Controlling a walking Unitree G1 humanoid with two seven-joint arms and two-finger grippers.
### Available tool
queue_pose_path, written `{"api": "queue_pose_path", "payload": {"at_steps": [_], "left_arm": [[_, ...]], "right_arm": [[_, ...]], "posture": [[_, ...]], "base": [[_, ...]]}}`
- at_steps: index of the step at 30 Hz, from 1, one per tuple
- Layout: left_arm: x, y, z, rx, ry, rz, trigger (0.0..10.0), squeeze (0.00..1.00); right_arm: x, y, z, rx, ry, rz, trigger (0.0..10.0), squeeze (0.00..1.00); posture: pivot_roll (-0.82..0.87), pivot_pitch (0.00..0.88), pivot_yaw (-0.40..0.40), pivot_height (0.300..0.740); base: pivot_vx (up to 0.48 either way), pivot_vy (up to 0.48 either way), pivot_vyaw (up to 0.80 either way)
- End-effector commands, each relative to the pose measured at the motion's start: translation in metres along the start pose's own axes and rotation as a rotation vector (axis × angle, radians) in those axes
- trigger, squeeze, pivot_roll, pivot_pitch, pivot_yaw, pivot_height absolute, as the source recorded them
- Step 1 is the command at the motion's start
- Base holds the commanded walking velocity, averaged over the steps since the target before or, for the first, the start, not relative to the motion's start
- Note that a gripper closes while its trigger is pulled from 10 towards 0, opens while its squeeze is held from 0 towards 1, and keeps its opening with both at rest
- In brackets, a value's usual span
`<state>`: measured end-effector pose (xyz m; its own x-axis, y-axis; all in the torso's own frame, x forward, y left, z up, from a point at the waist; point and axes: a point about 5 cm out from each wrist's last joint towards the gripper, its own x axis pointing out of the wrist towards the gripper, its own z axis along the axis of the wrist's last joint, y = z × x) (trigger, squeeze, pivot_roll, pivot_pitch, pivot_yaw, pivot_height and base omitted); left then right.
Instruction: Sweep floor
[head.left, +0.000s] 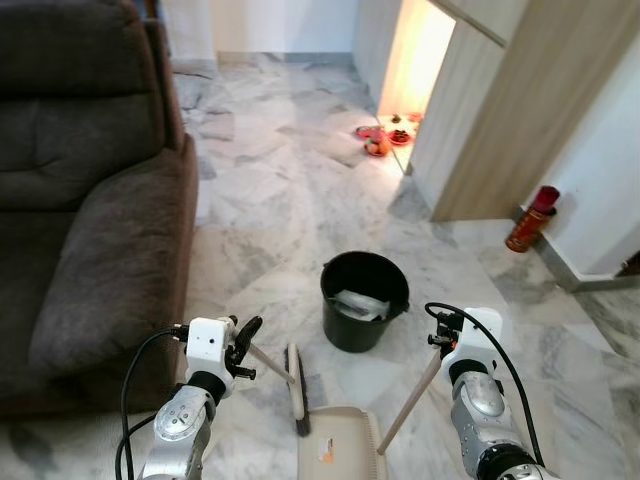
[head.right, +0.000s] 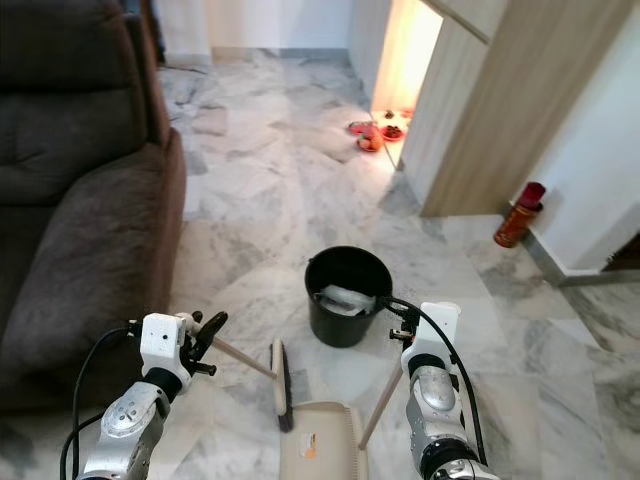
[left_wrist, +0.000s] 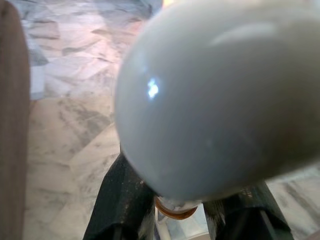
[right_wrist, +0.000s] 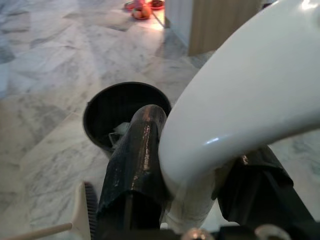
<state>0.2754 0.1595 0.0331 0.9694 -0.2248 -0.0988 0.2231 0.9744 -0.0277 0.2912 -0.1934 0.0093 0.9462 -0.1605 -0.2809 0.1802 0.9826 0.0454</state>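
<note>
Two pincers are at work before you. Your left pincer (head.left: 248, 333) is closed on the broom (head.left: 295, 388) handle; the broom head rests on the marble floor (head.left: 280, 190), just left of the dustpan (head.left: 338, 448). Your right pincer (head.left: 440, 335) is closed on the top of the dustpan handle (head.left: 408, 403), which slants down to the pan at the lower edge of the head views. In the left wrist view the fingers (left_wrist: 120, 200) flank the rounded grey handle end; in the right wrist view the fingers (right_wrist: 132, 170) clamp a white curved grip.

One black bucket (head.left: 364, 300) stands on the floor just beyond the broom and dustpan, between the two arms. It holds pale crumpled litter (head.left: 360, 303); you cannot tell what kind.

One dark sofa (head.left: 90, 190) lies along your left, close beside the left arm. One wooden cabinet (head.left: 500, 110) stands to the right ahead. One red canister (head.left: 531, 219) stands by the wall past it. Several small red items (head.left: 385, 135) lie on the floor in the lit gap farther off.
</note>
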Motion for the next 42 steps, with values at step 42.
{"api": "queue_pose_path", "payload": {"at_steps": [42], "left_arm": [[-0.019, 0.027, -0.038, -0.049, 0.144, 0.02, 10.0, 0.0]], "right_arm": [[0.0, -0.005, 0.0, 0.006, 0.009, -0.025, 10.0, 0.0]], "posture": [[0.06, 0.055, -0.097, 0.74]], "base": [[0.0, 0.156, -0.56]]}}
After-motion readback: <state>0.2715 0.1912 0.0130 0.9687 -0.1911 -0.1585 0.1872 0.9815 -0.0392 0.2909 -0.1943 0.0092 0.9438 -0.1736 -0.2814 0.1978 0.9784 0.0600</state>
